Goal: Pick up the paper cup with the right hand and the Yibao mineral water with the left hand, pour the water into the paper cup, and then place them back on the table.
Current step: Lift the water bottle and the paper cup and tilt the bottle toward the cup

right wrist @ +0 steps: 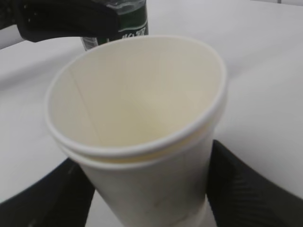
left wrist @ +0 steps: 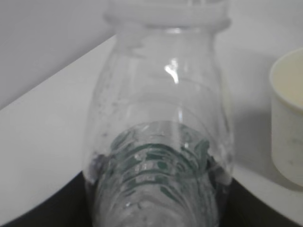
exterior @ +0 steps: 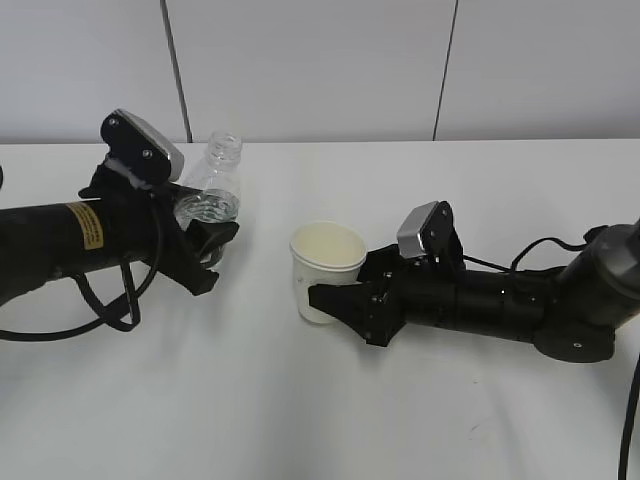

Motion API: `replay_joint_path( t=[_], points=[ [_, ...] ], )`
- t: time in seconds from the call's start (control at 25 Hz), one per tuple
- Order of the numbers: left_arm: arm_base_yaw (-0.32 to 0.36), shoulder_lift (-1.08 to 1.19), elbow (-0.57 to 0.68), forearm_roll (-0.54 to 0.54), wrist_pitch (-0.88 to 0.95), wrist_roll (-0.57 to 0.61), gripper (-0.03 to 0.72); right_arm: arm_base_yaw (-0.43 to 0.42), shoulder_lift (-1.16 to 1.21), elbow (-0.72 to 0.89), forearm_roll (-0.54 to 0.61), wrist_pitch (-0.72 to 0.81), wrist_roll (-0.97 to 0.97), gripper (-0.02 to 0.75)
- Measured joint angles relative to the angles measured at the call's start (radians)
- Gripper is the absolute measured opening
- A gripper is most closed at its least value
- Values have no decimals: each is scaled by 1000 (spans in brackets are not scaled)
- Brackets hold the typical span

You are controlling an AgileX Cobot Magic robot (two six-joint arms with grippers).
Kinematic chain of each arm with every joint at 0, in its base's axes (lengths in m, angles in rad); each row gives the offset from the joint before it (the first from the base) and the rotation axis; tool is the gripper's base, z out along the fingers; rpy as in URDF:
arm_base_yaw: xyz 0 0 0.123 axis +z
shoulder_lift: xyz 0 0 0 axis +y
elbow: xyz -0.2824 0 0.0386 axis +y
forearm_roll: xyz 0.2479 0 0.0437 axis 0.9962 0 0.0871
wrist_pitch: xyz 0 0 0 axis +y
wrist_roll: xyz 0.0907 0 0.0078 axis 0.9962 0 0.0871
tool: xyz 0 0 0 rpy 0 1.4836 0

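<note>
At frame left, the left hand point(exterior: 205, 245) pinches the Yibao mineral water point(exterior: 213, 190); at centre, the right hand point(exterior: 340, 285) grips the paper cup point(exterior: 325, 268) on the tabletop point(exterior: 300, 400).

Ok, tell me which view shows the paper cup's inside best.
The right wrist view: the paper cup fills it, mouth open to the camera. The exterior view shows it smaller, side-on; the left wrist view catches only one edge.

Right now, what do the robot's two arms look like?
Both arms are black tubes with black claw grippers. The left arm has a yellow sticker and a looping black cable. The right arm has thin black cables behind it. Each wrist carries a small silver-grey block.
</note>
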Motion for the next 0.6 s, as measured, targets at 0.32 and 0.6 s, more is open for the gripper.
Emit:
replay_joint_path(
  t=[0.32, 0.6],
  points=[
    [0, -102, 3, 113, 177, 4, 372, 34, 0, -68, -98, 12, 103, 532],
    [-12, -157, -17, 186, 338, 7, 372, 59, 0, -135, -177, 44, 186, 531]
  ],
)
